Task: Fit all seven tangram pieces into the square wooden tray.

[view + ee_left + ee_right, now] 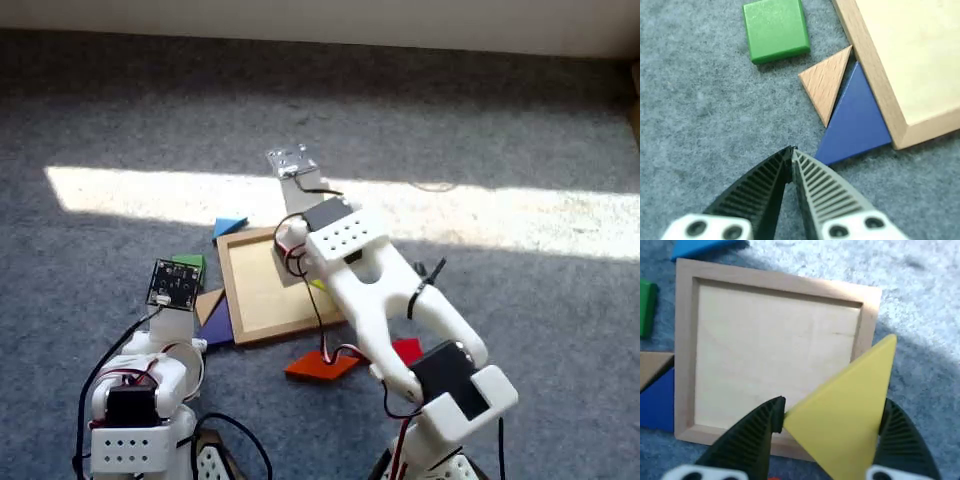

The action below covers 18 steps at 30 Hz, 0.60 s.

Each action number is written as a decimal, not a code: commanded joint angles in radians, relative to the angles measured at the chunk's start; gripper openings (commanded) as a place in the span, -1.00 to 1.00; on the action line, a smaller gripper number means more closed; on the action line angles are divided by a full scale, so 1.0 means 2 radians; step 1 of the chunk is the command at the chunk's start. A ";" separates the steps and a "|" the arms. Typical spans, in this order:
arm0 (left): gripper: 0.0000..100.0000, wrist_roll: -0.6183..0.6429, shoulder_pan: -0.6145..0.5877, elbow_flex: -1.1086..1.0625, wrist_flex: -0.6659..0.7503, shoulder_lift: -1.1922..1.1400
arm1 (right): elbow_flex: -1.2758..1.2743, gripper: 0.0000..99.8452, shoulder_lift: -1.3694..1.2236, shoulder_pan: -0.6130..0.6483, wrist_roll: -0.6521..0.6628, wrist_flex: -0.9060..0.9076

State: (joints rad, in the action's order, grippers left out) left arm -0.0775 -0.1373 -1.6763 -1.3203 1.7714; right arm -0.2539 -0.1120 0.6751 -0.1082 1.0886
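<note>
right end effector [831, 410] clamps yellow triangle [847, 412] above tray [684, 340] rim; left end effector [791, 153] closed, empty.

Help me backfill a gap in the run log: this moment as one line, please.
right gripper: shut on yellow triangle, over tray | left gripper: shut, empty, beside blue triangle | tray: no piece seen inside

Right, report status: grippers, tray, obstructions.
Right gripper shut on yellow triangle, over the tray rim. Left gripper shut, empty, over carpet by the dark blue triangle. Tray interior bare where visible.
</note>
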 commanded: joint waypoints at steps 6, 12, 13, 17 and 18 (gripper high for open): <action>-0.99 -0.002 -0.004 -0.010 -0.003 0.024 | 0.050 -0.55 -0.049 0.038 -0.041 -0.023; -0.99 -0.002 -0.004 -0.010 -0.003 0.024 | 0.079 -0.55 -0.070 0.035 -0.055 -0.023; -0.99 -0.002 -0.004 -0.010 -0.003 0.024 | 0.086 -0.55 -0.073 0.035 -0.055 -0.023; -0.99 -0.002 -0.004 -0.010 -0.003 0.024 | 0.095 -0.54 -0.089 0.033 -0.055 -0.023; -0.99 -0.002 -0.004 -0.010 -0.003 0.024 | 0.095 -0.52 -0.092 0.031 -0.055 -0.023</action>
State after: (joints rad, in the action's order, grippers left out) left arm -0.0775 -0.1373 -1.6763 -1.3203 1.7714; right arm -0.1189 -0.3069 0.7396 -0.2079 1.0564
